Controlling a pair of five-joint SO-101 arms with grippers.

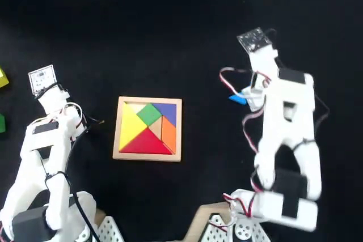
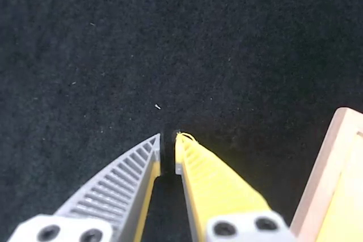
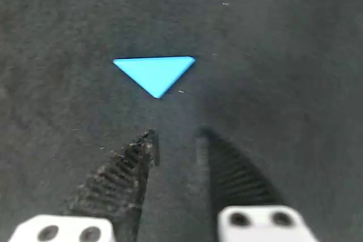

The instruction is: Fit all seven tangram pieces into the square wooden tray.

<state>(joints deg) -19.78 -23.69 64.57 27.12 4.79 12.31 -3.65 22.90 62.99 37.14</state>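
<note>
Right gripper (image 3: 176, 139): jaws slightly parted, holding nothing, low over the black cloth (image 1: 170, 38). 1 light-blue triangle (image 3: 154, 73) lies flat just ahead of its tips, well apart from the square wooden tray (image 1: 148, 157). Left gripper (image 2: 168, 139): jaws closed, empty, beside the tray's edge. In the tray: yellow piece (image 1: 131, 126), green piece (image 1: 149, 114), blue piece (image 1: 167, 109), orange piece (image 1: 169, 131), red piece (image 1: 146, 144).
</note>
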